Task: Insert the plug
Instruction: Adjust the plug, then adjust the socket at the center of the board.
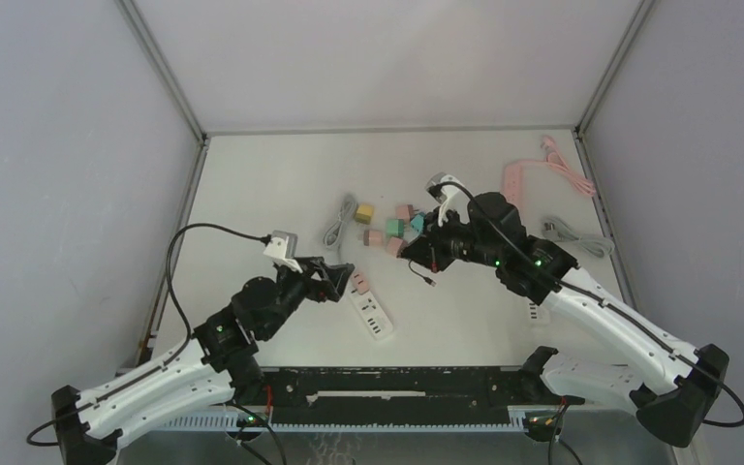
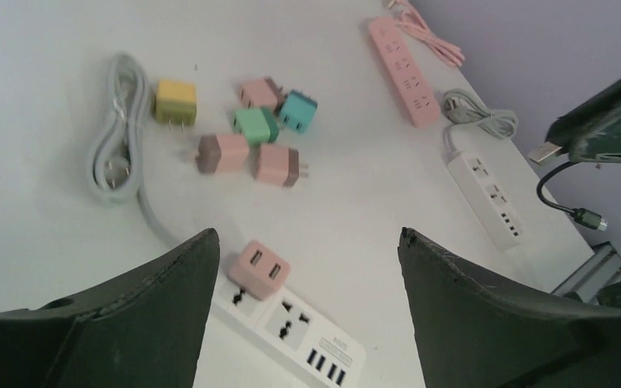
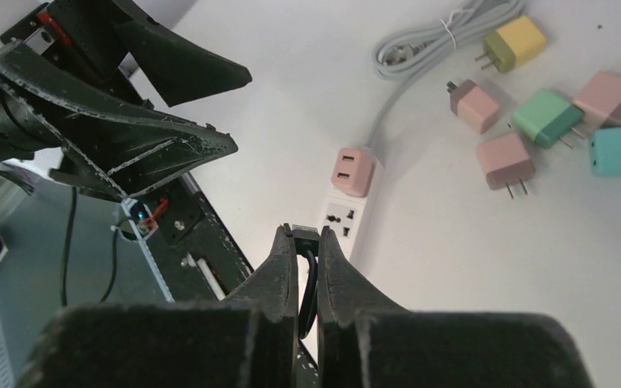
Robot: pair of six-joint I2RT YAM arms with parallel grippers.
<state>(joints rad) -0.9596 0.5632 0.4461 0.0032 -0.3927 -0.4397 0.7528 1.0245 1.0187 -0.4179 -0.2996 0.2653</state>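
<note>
A pink USB adapter [image 2: 258, 269] sits plugged into the end socket of the white power strip [image 2: 307, 331], which lies on the table [image 1: 370, 310]. My left gripper [image 2: 307, 234] hangs open high above the table, to the left of that adapter, fingers wide and touching nothing. My right gripper [image 3: 306, 233] is shut on a black USB plug [image 3: 305, 235], whose black cable loops down between the fingers and dangles [image 1: 424, 274]. That gripper hovers above the table to the right of the strip [image 3: 346, 222]. The left wrist view shows the held plug's metal tip [image 2: 543, 151] at far right.
Several loose coloured adapters [image 1: 397, 228] lie mid-table beside a coiled grey cord [image 2: 117, 137]. A pink power strip [image 2: 404, 73] with its cord lies at the back right. Another white strip [image 2: 489, 198] and a grey cable [image 1: 572, 237] lie near the right wall.
</note>
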